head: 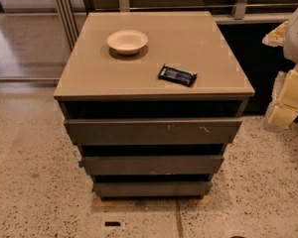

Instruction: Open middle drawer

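The middle drawer (pixel 151 165) is seen low in the table (pixel 188 38), its plain dark front set between a scratched front (pixel 154 131) above and a narrower front (pixel 151 188) below. The gripper (pixel 287 99) is held at the right edge, well apart from it and higher; it is parted. A bowl (pixel 127 41) and a dark packet (pixel 177 75) are carried on top. Speckled floor (pixel 30 182) is spread around.

Claw (pixel 287 100) at far rt edge, pale yellow, mid-height, partly cut off.
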